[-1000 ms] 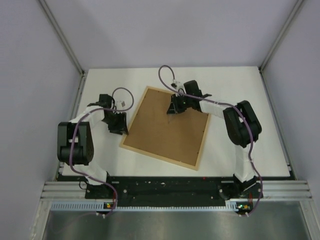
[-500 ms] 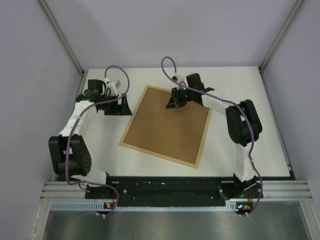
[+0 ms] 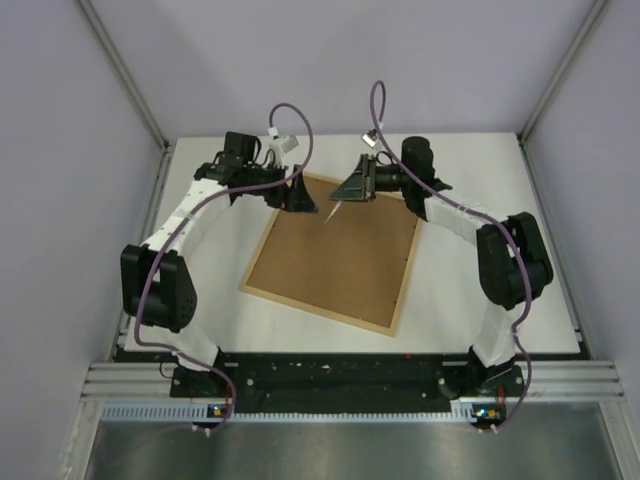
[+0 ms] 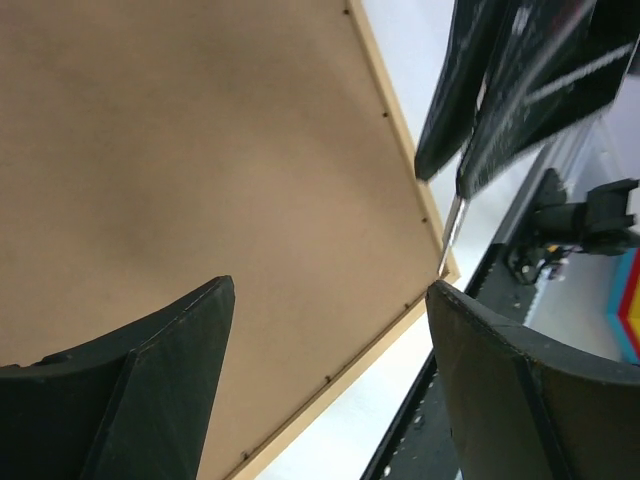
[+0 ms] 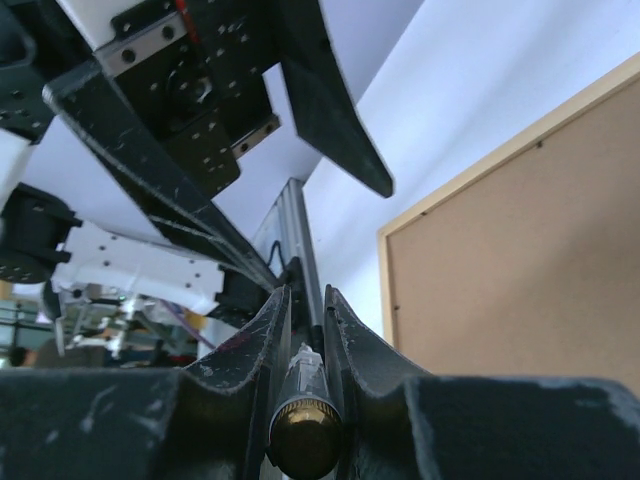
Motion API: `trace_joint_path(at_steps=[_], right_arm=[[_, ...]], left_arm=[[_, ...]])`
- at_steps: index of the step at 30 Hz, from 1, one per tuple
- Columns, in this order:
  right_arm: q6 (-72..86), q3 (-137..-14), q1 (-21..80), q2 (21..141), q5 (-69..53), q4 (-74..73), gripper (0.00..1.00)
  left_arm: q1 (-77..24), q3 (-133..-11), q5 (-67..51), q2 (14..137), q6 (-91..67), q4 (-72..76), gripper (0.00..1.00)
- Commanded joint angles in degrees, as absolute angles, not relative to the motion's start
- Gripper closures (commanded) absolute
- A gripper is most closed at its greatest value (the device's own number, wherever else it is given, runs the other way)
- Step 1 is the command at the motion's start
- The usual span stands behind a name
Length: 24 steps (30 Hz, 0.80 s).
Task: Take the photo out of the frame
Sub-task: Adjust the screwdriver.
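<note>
The left gripper has its smooth black fingers wide apart and holds nothing. It is over the far left corner of the frame. The right gripper pinches a thin stick with a shiny round end. The frame lies flat, back up, in the middle of the white table. It has a thin light-wood edge around a plain brown board. The photo is hidden.

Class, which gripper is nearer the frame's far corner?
Left. The left gripper, open, hangs over that corner of the frame; the right gripper, shut on a thin tool, is further right along the far edge.
</note>
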<state>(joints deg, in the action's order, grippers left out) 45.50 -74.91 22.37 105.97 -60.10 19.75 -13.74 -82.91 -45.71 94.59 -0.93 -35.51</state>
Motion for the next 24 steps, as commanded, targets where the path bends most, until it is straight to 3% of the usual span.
trace_joint_path(at_steps=[1,14,24], right_arm=[[58.1,-73.1,22.1,104.9,-62.5,34.3,1.0],[58.8,-71.9,22.1,105.4,-61.5,35.9,1.0],[60.3,-73.3,22.0,106.5,-60.9,36.1,1.0]], left_arm=[[-13.6,-89.2,-54.6,98.1,-8.2,-29.5,0.18],[-17.5,-87.6,-61.1,98.7,-15.5,-22.2,0.27],[-21.0,-86.6,-57.7,98.3,-10.5,-26.5,0.46]])
